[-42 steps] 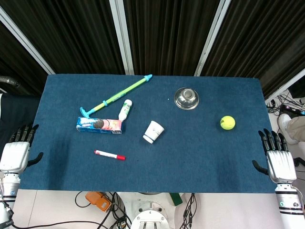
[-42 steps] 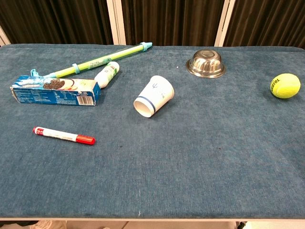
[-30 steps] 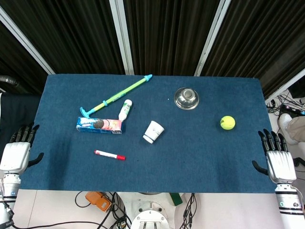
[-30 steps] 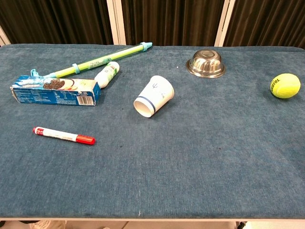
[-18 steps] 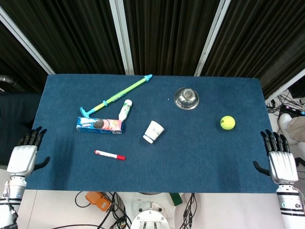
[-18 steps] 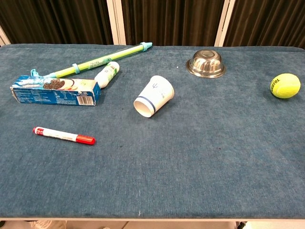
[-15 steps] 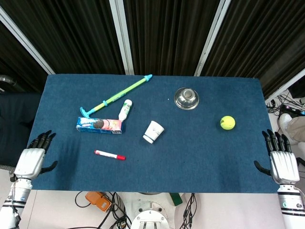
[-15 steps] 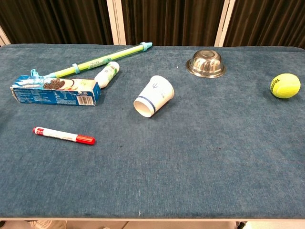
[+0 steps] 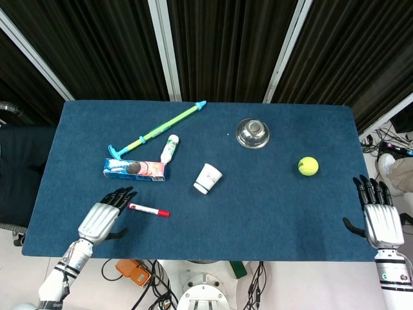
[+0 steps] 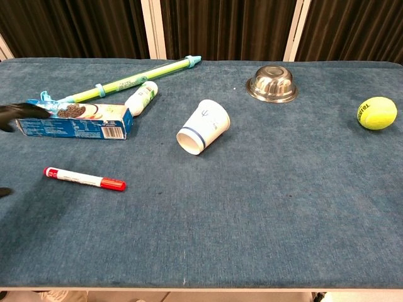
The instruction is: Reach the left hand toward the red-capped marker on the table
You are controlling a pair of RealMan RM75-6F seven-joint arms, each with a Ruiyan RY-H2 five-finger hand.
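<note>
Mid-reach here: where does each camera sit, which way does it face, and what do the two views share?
Head view: high, looking steeply down on the whole table; shows left hand by the marker, right hand at the right edge.
Chest view: low at the near edge, looking across; only dark fingertips at left.
Shared: marker, cookie box, paper cup, tennis ball.

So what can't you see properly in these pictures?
- Left hand: the chest view's left edge cuts off all but blurred dark fingertips.
- Whether it touches the red-capped marker: head view, too small to tell.
- Right hand: absent from chest view.
- Cookie box lettering: too small.
- Metal bowl: upside down, inside hidden.
</note>
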